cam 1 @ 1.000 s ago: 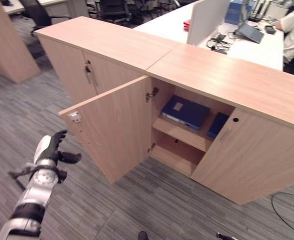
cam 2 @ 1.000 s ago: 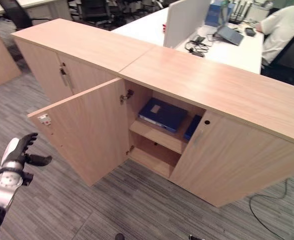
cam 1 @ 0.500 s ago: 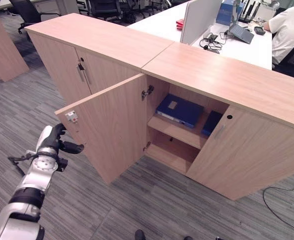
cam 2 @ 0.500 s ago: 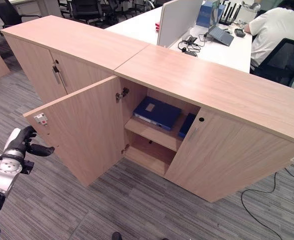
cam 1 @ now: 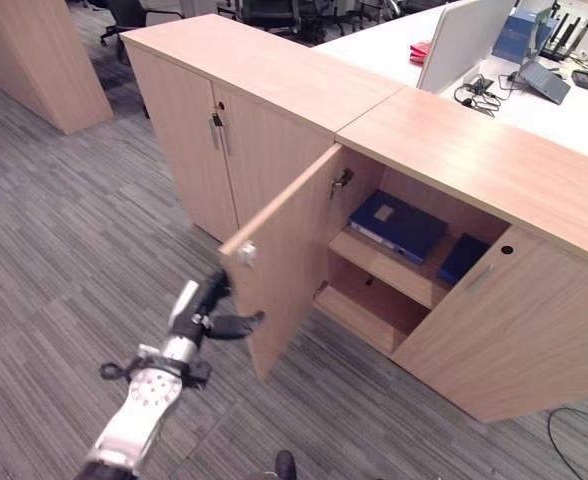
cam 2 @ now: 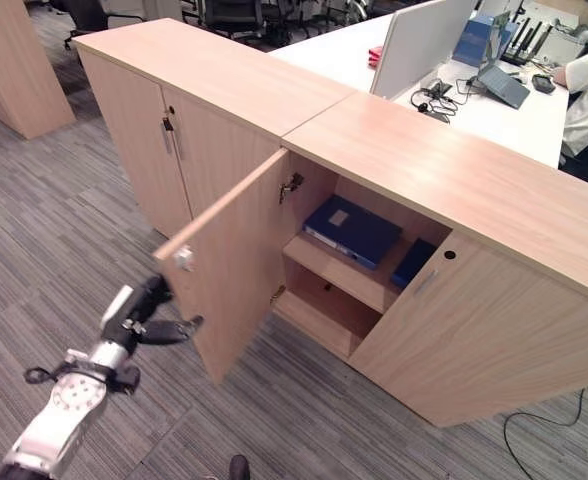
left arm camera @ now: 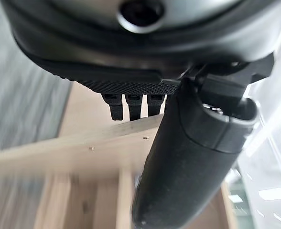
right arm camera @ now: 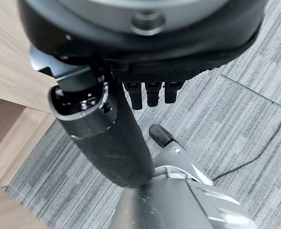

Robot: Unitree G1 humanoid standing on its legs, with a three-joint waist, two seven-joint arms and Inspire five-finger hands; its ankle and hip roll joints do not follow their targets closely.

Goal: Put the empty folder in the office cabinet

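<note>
you were at the office cabinet [cam 2: 454, 190], a low wooden unit with its left door [cam 2: 236, 262] swung wide open toward you and its right door [cam 2: 474, 330] shut. a blue folder [cam 2: 352, 230] lay flat on the upper shelf [cam 2: 339, 275] inside the cabinet, and a second blue folder [cam 2: 411, 263] stood beside it, partly hidden behind the shut door. i could not tell from here which of the two was the empty one. the lower shelf looked bare.

your left hand [cam 2: 146, 312] was just beside the free edge of the open door, on the side away from the cabinet, near the small white latch [cam 2: 183, 259]. its fingers were fairly straight and the thumb stuck out toward the door; it held nothing, and i could not tell whether the thumb touched the wood. your right hand [right arm camera: 131, 109] hung over the grey carpet [right arm camera: 236, 109] with relaxed fingers and nothing in it.

judging by this, the folder seemed already stowed and the step in hand was closing up. the next move called for your left hand to press flat on the outer face of the door and swing it toward the cabinet until it shut, keeping the fingers clear of the closing edge.
</note>
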